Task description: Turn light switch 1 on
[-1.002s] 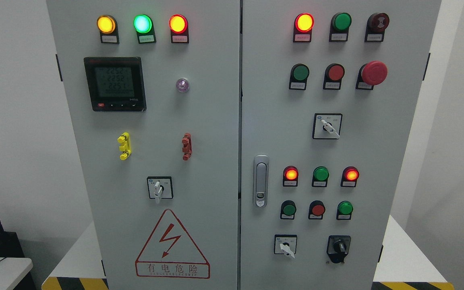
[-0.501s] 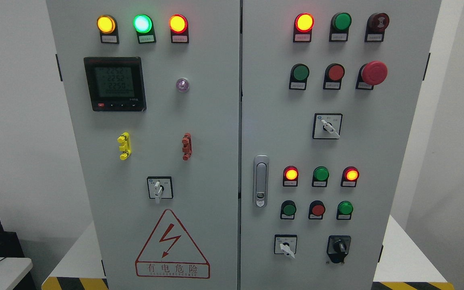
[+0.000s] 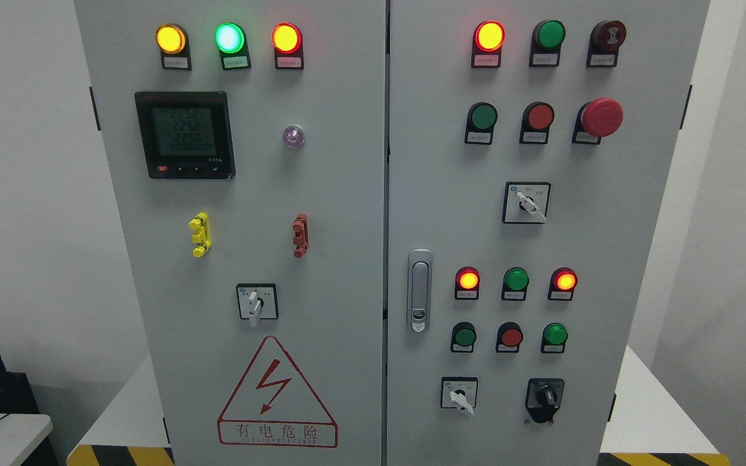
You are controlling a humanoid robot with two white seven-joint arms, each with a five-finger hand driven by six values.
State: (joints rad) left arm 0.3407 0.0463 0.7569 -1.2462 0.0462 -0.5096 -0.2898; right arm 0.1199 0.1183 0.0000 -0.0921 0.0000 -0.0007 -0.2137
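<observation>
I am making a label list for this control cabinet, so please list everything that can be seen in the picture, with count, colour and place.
cabinet: one, grey, two doors, fills the middle
top lamps: three lit, yellow, green, red, left door top
meter: one, black, lit display, left door upper left
small lens: one, purple, right of the meter
clips: two, yellow and red, left door middle
white selector switches: three, one on the left door, two on the right door
warning triangle: one, red outline, left door bottom
emergency button: one, red, right door upper right
door handle: one, silver, right door left edge
black knob: one, right door bottom
robot's hands: none in view
</observation>
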